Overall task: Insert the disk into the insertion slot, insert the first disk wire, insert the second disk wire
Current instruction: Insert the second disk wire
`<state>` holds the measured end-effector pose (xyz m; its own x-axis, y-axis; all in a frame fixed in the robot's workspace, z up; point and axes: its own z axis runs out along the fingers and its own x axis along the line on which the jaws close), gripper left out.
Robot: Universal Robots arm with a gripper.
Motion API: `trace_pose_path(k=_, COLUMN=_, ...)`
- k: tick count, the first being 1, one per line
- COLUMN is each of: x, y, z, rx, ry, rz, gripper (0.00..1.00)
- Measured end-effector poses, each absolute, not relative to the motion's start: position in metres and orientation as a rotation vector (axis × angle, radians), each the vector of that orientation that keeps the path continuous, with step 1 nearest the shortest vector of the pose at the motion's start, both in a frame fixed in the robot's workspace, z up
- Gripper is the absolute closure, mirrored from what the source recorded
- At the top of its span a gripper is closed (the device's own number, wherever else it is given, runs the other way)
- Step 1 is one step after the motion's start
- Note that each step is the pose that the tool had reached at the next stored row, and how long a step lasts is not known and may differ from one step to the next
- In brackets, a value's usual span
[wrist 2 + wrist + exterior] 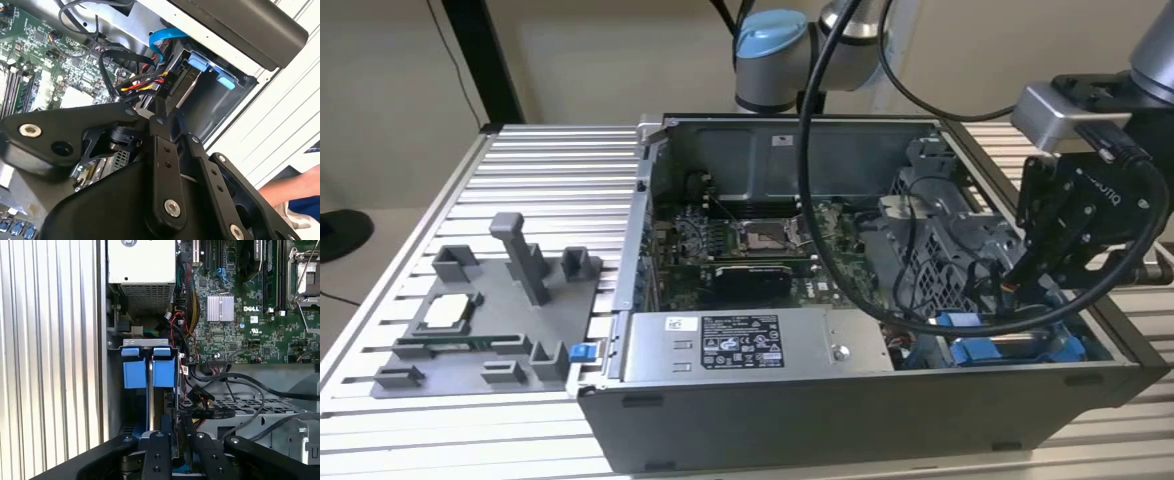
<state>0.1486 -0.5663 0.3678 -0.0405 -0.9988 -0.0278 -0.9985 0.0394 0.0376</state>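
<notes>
Inside the open computer case (854, 420) on the ribbed counter (534, 160), the blue-framed disk (149, 372) stands edge-on in the insertion slot (150, 343). Jaws are clamped on a black wire connector (167, 82) just beside it. Its label is hidden.

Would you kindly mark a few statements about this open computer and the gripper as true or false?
1. The computer case lies open, its motherboard exposed. True.
2. The gripper hangs over the grey fixture at the exterior view's left. False: the gripper reaches down at the insertion slot, at the exterior view's right.
3. The power-supply box carries a white sticker. True.
4. The blue carrier lies on the table outside the case. False: the blue carrier sits inside the case.
</notes>
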Motion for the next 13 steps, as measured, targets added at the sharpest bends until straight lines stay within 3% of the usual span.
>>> trace_pose_path(k=10, x=0.153, y=-0.5647, z=0.3678, rx=2.174, ry=-2.263, rz=-0.071, gripper=0.0)
trace_pose_path(k=11, x=0.1538, y=-0.5642, z=0.3679, rx=2.174, ry=-2.263, rz=-0.071, gripper=1.0)
trace_pose_path(k=13, x=0.1554, y=-0.5636, z=0.3678, rx=2.174, ry=-2.263, rz=-0.071, gripper=1.0)
